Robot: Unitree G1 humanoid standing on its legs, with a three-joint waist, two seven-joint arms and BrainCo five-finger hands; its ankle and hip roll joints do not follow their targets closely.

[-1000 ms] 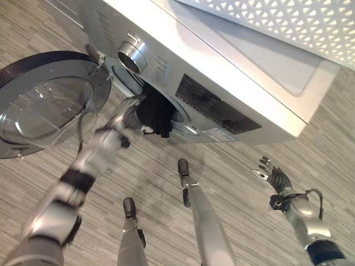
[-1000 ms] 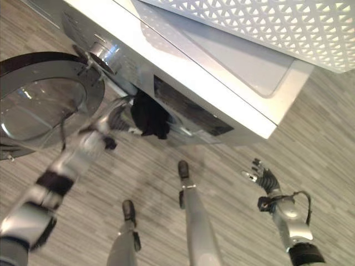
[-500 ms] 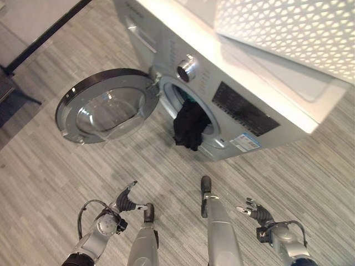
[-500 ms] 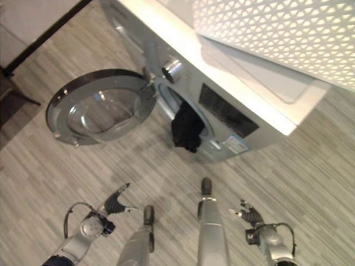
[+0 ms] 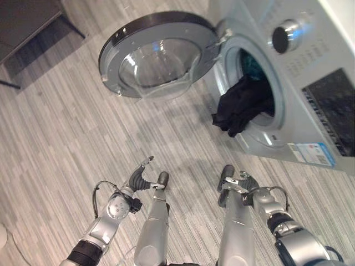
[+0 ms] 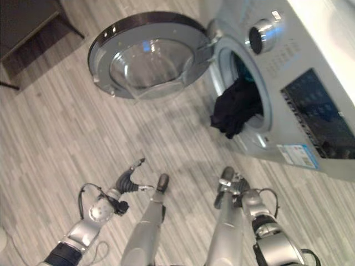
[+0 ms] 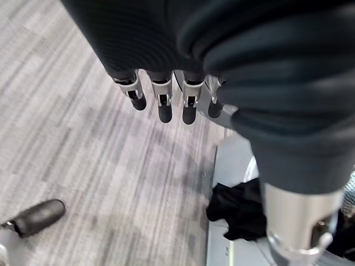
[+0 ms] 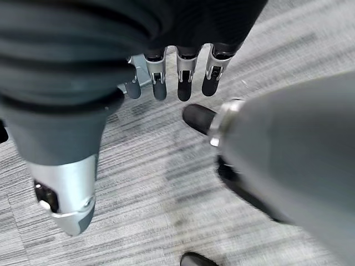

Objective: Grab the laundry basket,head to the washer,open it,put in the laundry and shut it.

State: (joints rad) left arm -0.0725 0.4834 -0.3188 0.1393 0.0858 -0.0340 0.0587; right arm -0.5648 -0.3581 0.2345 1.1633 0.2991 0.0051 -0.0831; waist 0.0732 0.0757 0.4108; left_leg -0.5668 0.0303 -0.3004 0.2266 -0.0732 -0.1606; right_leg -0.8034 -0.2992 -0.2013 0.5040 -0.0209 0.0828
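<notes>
1. The floor [image 5: 61, 138] of grey wood-look planks runs under everything, with a dark mat or low piece of furniture at its far left corner.
2. The washer [image 5: 310, 111], silver-grey and front-loading, stands at the right of the head views. Its front carries a round knob [image 5: 284, 37] near the top, a dark display panel [image 5: 333, 111] and a small label below that.
3. The washer door [image 5: 158, 55] is swung wide open to the left of the drum opening — a dark ring around a clear glass bowl, hinged at the opening's upper edge.
4. The laundry [image 5: 241, 105], a dark bundle of cloth, lies in the drum opening and hangs out over its lower rim; something teal shows deeper inside the drum. The left wrist view shows the same dark cloth [image 7: 238, 213] draped at the washer's front.
5. The left hand [image 5: 138, 178] hangs low above the floor, well apart from the washer and from the door. Its fingers [image 7: 165, 105] are straight and spread apart, holding nothing.
6. The right hand [image 5: 244, 183] hangs low on the other side, near the washer's lower front but not touching it. Its fingers [image 8: 186, 83] are also straight and slightly apart in its own wrist view — nothing lies between them and the thumb.
</notes>
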